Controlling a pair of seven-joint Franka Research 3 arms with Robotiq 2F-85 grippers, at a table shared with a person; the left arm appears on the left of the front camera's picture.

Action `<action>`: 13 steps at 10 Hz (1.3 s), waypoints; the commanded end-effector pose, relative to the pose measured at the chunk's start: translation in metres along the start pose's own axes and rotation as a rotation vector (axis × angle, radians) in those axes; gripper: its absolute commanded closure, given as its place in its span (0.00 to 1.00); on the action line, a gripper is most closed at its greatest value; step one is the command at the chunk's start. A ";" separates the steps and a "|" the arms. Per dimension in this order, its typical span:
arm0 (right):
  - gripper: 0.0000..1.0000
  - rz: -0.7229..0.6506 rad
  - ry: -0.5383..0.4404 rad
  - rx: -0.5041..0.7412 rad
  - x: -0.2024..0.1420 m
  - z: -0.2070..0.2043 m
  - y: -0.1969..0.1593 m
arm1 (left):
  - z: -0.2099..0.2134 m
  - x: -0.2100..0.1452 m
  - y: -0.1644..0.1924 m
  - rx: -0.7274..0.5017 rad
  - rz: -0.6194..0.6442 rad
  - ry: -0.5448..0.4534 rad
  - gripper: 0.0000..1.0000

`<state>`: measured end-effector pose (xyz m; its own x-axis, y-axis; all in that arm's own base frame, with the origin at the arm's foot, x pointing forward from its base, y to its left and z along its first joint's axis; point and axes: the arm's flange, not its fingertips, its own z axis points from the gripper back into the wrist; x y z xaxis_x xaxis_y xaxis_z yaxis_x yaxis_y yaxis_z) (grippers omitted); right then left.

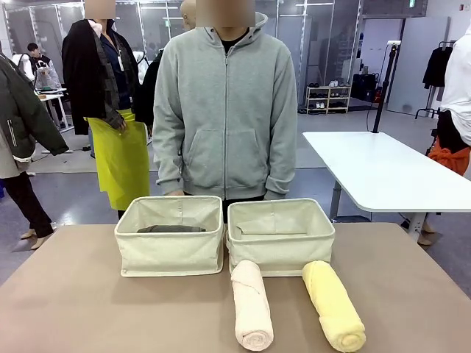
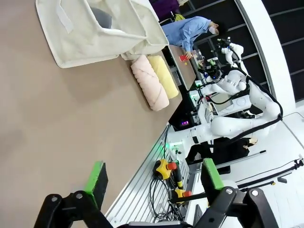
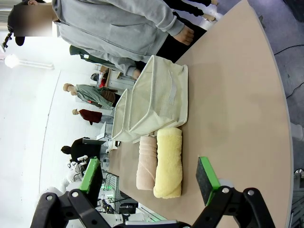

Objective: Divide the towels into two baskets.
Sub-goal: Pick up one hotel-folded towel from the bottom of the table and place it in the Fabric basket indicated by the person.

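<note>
Left gripper [image 2: 154, 175], right gripper [image 3: 149, 173]: jaws apart, empty.
Grey towel [image 1: 171, 229] lies in the centre-left basket [image 1: 169, 256]; pink towel [image 1: 252, 305] and yellow towel [image 1: 333, 305] lie on the surface [image 1: 73, 294], lower centre. Sorting looks midway; next, grasp one.

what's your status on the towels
Left gripper open, right gripper open, both empty. Grey towel in left basket; pink towel and yellow towel on table. Person at far edge.

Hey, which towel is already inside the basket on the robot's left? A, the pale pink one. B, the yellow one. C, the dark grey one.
C: the dark grey towel lies in the left basket; the pink towel and yellow towel lie on the table by the right basket.
</note>
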<state>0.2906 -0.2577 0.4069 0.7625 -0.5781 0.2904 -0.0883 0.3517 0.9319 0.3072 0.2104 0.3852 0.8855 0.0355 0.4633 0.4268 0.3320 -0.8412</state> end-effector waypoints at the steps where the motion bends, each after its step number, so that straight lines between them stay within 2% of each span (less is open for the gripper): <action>1: 0.00 0.003 -0.012 0.010 0.000 0.001 0.002 | 0.003 -0.003 -0.003 -0.012 0.012 -0.012 0.00; 13: 0.00 0.003 -0.012 0.010 0.000 0.001 0.002 | 0.003 -0.003 -0.003 -0.012 0.012 -0.012 0.00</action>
<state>0.2906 -0.2577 0.4069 0.7625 -0.5781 0.2904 -0.0883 0.3517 0.9319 0.3065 0.2111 0.3846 0.8860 0.0383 0.4622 0.4249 0.3322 -0.8421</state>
